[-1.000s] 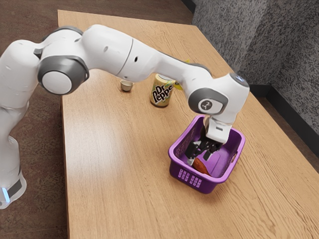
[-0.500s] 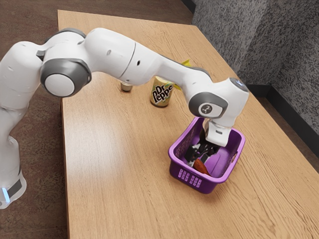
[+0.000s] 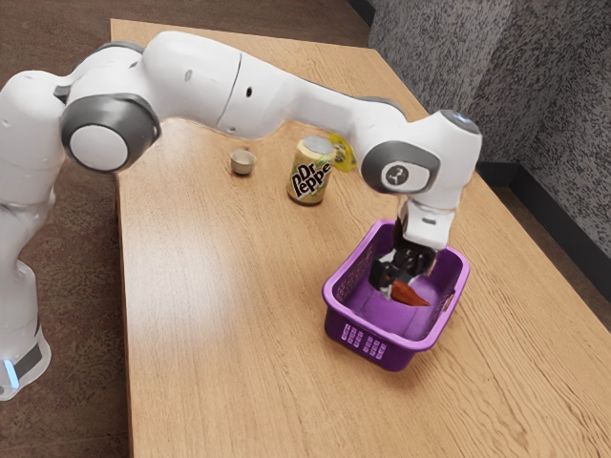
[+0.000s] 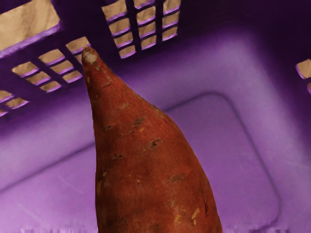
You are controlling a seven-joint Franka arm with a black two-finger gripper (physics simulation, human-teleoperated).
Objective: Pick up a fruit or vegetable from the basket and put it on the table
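As my gripper [image 3: 395, 285] points down into the purple basket [image 3: 381, 356], I have my fingers clamped on the sweet potato [image 3: 411, 295]. It lies within the basket's walls, its narrow tip reaching out from my grip toward the exterior view's right. Outside, on the wooden table [image 3: 210, 334], the Dr Pepper can [image 3: 309, 178] stands upright, near a small cup [image 3: 242, 164].

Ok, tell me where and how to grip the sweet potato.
Best across the thick body of the sweet potato, the end effector coming from above: it tapers to a narrow tip, likely a poor hold, with the basket walling it in.
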